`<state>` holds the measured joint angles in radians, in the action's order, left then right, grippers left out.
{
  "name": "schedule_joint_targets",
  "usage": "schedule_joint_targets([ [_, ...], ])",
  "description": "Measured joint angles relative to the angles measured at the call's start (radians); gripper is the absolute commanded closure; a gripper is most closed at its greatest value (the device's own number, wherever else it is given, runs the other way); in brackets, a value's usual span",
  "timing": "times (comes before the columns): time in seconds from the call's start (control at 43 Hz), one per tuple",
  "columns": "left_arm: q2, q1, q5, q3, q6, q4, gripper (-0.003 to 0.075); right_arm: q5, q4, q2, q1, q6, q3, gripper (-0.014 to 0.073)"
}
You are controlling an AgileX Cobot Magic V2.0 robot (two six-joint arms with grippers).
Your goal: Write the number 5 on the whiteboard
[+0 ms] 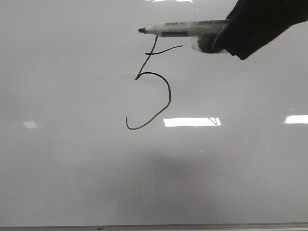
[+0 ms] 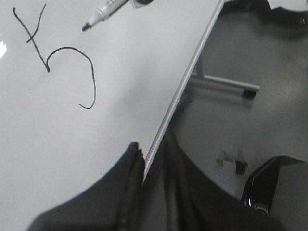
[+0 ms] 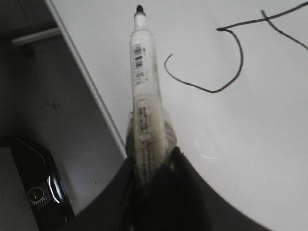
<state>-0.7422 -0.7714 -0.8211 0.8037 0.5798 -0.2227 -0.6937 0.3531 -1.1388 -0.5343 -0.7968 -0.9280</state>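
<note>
- A finished number 5 (image 1: 153, 89) stands in thin black line on the whiteboard (image 1: 72, 168), a little above the board's middle in the front view — slanted stem, short top bar, wide rounded hook that ends low at about 7 o'clock from the stem.
- The right gripper (image 1: 219, 36) enters from 2 o'clock in the front view, its fingers closed around a white marker (image 1: 185, 28) with a printed label.
- The marker lies nearly level, black tip toward 9 o'clock, and hangs just above the digit's top bar; whether the tip touches the board cannot be told from the front, but the right wrist view shows the tip (image 3: 139, 8) apart from the drawn line.
- Bright rectangular light reflections (image 1: 192, 121) sit at 4 o'clock from the digit, beside the hook's lower curve.
- The left gripper (image 2: 149, 183) appears only in its own wrist view — dark fingers drawn narrow, close together over the board's metal edge (image 2: 183, 91), nothing seen between them.
- Beyond that edge the left wrist view shows grey floor (image 2: 250, 125).
</note>
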Motion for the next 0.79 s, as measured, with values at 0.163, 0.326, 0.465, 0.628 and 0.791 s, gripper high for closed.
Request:
schedule_joint_targets([
  [0.163,-0.176,0.0,-0.1,0.14,0.069,0.009,0.0235,-0.024,-0.015,0.011,-0.109,0.0,0.0,0.0652],
  [0.326,-0.34,-0.024,-0.163,0.236,0.092,0.082,0.0238,-0.019,-0.016,0.012,-0.211,0.0,0.0,0.0652],
  [0.465,-0.417,-0.088,-0.165,0.286,0.096,0.139,0.0239,-0.008,-0.016,0.012,-0.248,0.0,0.0,0.0652],
  [0.628,-0.478,-0.158,-0.145,0.298,0.098,0.172,0.0255,0.003,-0.002,0.012,-0.253,0.0,-0.002,0.0652],
  [0.791,-0.497,-0.194,-0.096,0.298,0.099,0.179,0.0337,0.005,0.0,0.012,-0.253,0.0,-0.002,0.0652],
])
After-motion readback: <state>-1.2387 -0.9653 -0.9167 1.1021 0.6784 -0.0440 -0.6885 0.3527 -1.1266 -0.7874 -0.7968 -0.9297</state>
